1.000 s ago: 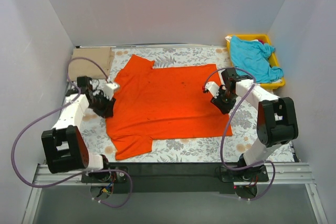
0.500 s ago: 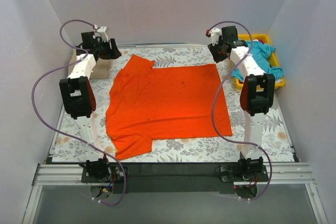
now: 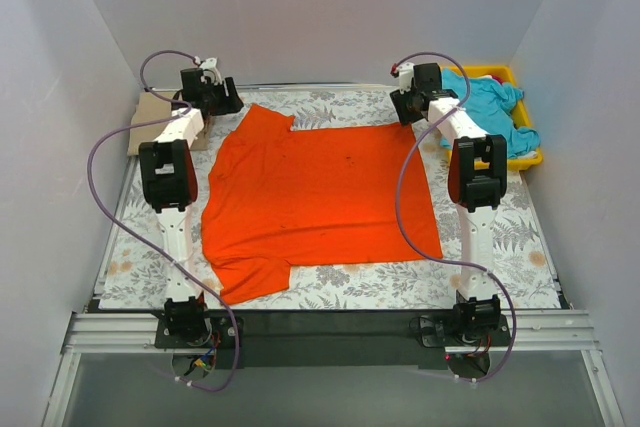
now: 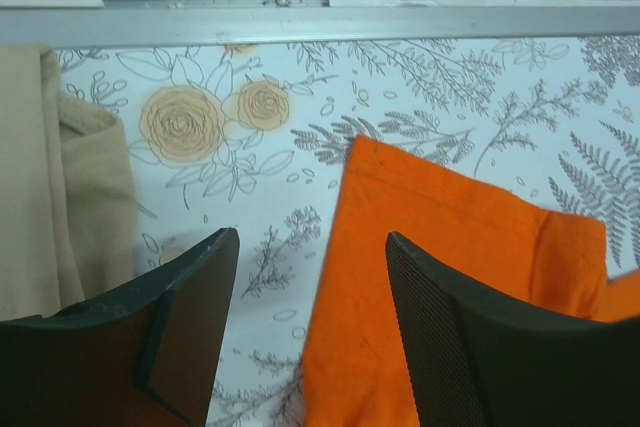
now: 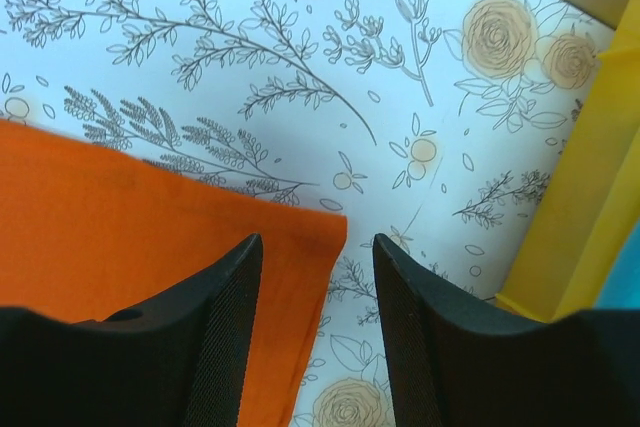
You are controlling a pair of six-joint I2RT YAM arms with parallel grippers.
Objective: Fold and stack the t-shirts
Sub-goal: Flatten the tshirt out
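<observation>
An orange-red t-shirt lies spread flat on the floral cloth. My left gripper is open above its far left sleeve; in the left wrist view the gripper straddles the sleeve edge. My right gripper is open above the shirt's far right corner; in the right wrist view the gripper straddles that corner. A turquoise t-shirt lies heaped in the yellow tray. A tan t-shirt lies folded at the far left, seen also in the left wrist view.
The grey floral cloth covers the table. White walls close in on three sides. A metal rail runs along the far edge. The tray's yellow wall stands just right of my right gripper.
Both arms have swung from the shirt's mid sides up to the far edge, then settled over its far left sleeve and far right corner. The shirt has not moved.
</observation>
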